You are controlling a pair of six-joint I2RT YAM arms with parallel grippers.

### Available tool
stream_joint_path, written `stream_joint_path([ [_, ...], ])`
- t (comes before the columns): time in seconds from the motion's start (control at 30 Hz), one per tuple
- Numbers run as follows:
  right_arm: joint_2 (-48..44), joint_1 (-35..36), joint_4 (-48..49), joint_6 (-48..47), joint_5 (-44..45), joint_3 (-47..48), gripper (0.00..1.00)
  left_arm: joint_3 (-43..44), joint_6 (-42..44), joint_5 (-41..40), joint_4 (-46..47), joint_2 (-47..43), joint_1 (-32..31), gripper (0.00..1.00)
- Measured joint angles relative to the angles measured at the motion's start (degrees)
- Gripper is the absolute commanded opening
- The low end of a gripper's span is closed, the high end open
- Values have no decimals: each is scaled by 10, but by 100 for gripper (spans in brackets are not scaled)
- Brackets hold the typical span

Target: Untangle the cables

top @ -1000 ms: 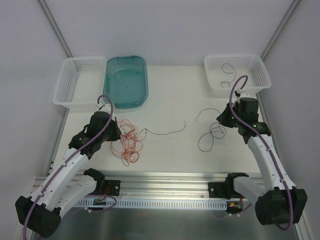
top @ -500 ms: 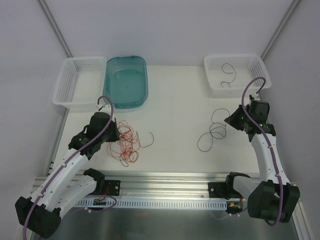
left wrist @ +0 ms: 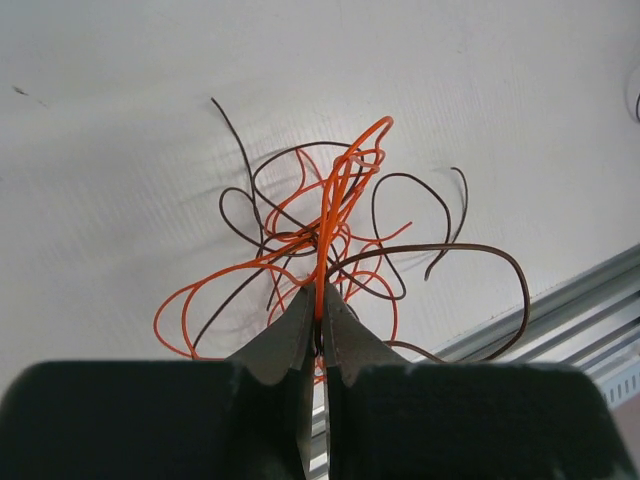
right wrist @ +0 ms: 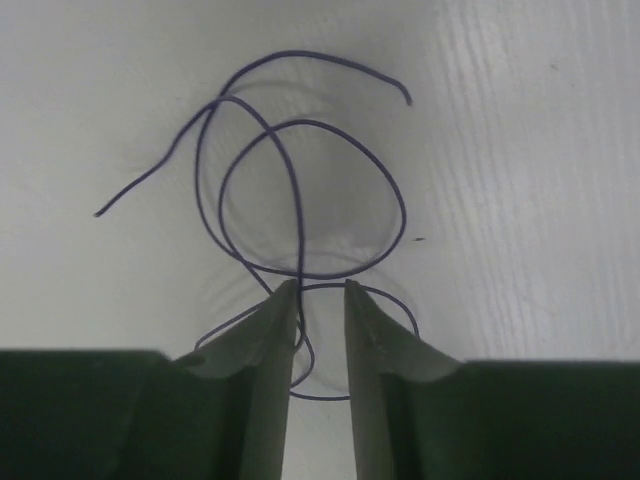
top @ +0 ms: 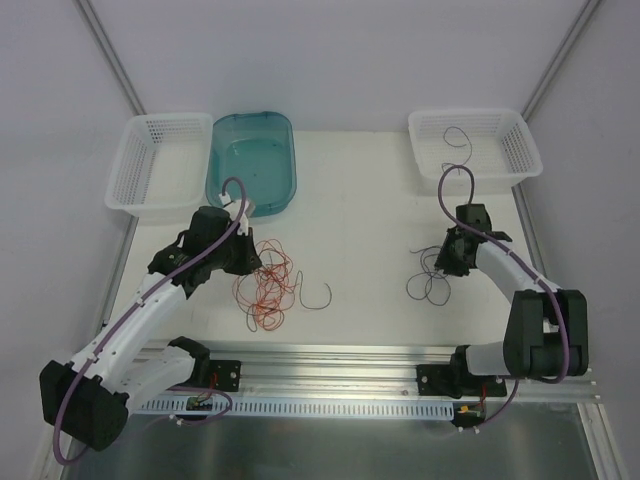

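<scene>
Both arms [top: 140,310] low over cables [top: 266,286]

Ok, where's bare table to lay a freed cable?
The table is bare between the orange-and-dark tangle and the purple cable, and farther back between the teal tray and the right basket. It is crowded around both cable piles.

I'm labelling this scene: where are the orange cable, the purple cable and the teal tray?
orange cable [left wrist: 322,262], left wrist view, its upright middle strand.
purple cable [right wrist: 404,215], right wrist view, right side of its loop.
teal tray [top: 250,165], top external view, bare floor.
</scene>
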Motion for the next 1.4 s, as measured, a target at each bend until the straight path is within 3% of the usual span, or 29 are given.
stream_joint_path([
  [0.03, 8, 0, 0, -2, 13, 1, 44, 0, 5, 6, 3, 8, 0, 2],
  [0.13, 21, 0, 0, -3, 38, 1, 66, -10, 12, 18, 8, 21, 0, 2],
  [0.23, 24, 1, 1, -5, 52, 3, 78, -21, 16, 22, 8, 22, 0, 3],
  [0.43, 54, 1, 8, -8, 63, 22, 79, -29, 23, 18, 13, 11, 0, 4],
  [0.83, 113, -10, 22, -17, 54, 45, 51, -40, 25, 14, 14, 2, 0, 4],
  [0.97, 122, -15, 13, -26, 61, 54, 24, -40, 26, 14, 14, 1, 0, 4],
  [1.0, 124, -17, 11, -27, 62, 56, 11, -40, 26, 14, 14, 1, 0, 4],
  [1.07, 125, -19, 11, -28, 64, 57, 2, -40, 26, 12, 14, 0, 0, 5],
  [1.4, 69, 7, -32, -34, 61, 104, 1, -41, 26, 2, 14, 1, 0, 5],
])
